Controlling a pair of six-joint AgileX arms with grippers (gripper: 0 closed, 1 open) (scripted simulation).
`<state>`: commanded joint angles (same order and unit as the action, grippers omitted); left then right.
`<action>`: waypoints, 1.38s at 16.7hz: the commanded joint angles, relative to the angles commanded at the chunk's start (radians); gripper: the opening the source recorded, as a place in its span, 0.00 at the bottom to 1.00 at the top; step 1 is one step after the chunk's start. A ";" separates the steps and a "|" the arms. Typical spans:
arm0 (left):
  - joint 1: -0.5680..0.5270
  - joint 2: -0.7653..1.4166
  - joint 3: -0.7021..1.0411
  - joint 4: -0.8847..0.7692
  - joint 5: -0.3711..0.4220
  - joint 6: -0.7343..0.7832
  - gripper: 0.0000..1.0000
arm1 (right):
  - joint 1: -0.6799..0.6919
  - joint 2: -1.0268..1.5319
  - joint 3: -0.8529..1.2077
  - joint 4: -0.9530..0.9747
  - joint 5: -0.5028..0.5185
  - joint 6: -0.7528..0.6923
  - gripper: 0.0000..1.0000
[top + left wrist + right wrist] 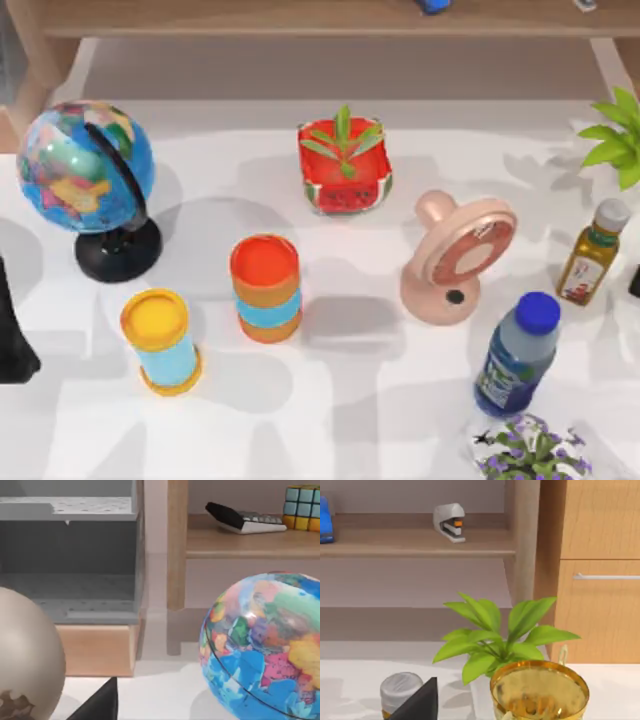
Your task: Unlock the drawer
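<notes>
L gripper [97, 706]: dark matte wedge, low near the globe [85, 165] at the table's [380, 400] left edge; grip state cannot tell, nothing seen held. R gripper [417, 705]: same dark wedge, at the right edge by the oil bottle [592, 255]; grip state cannot tell. Drawer [600, 615]: flat wood-grain front w/ slim metal bar handle [607, 576], set in a cabinet behind the leafy plant [495, 635], right of a wood post; front sits flush. Globe: glossy sphere, multicolour map, black arc and round black base. Tin 1 [160, 342]: cylinder, yellow lid, pale blue body. Tin 2 [265, 288]: cylinder, red-orange top, blue band. Pot [343, 165]: squarish, watermelon print, green sprig. Fan [458, 258]: pink smooth plastic, ring head on round foot. Oil bottle: amber, grey cap. Water bottle [520, 355]: blue, domed cap, label. Flower pot [530, 455]: purple blooms. Shelf items: stapler [449, 522], grey w/ orange; calculator [245, 519], black and white; colour cube [302, 507]. Gold cup [540, 690]: shiny metal, round rim, in front of the plant. Beige ball [25, 660]: smooth. Grey rack [70, 555]: speckled, open-fronted, on a wood base.
</notes>
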<state>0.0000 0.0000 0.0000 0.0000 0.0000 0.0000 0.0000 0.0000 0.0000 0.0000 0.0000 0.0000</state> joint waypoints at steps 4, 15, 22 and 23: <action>0.000 0.000 0.000 0.000 0.000 0.000 1.00 | -0.019 0.035 0.031 0.023 -0.018 0.000 1.00; 0.000 0.000 0.000 0.000 0.000 0.000 1.00 | -0.317 0.782 0.474 0.322 -0.289 0.012 1.00; 0.000 0.000 0.000 0.000 0.000 0.000 1.00 | -0.423 1.091 0.655 0.443 -0.414 0.016 1.00; 0.000 0.000 0.000 0.000 0.000 0.000 1.00 | -0.425 1.095 0.657 0.445 -0.416 0.016 1.00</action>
<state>0.0000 0.0000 0.0000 0.0000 0.0000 0.0000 -0.4246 1.0953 0.6569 0.4449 -0.4159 0.0156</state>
